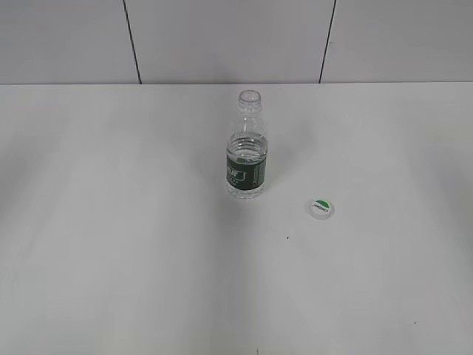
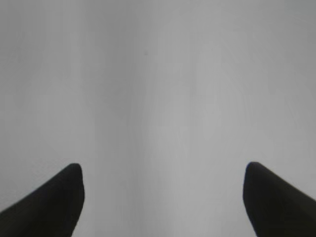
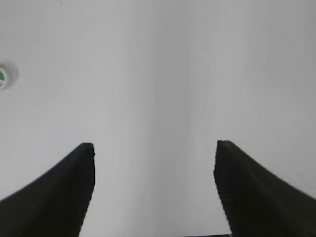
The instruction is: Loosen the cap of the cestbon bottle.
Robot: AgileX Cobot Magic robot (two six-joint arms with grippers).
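Observation:
The cestbon bottle (image 1: pixel 246 148) stands upright near the middle of the white table, clear with a dark green label band, its neck open with no cap on it. The white cap (image 1: pixel 321 208) with its green half-moon mark lies flat on the table to the bottle's right and a little nearer. The cap also shows at the left edge of the right wrist view (image 3: pixel 4 77). Neither arm shows in the exterior view. My left gripper (image 2: pixel 163 170) is open and empty over bare table. My right gripper (image 3: pixel 154 148) is open and empty, with the cap far to its left.
The white table (image 1: pixel 118 244) ends at a grey tiled wall (image 1: pixel 222 37) behind the bottle. A few tiny dark specks mark the table surface.

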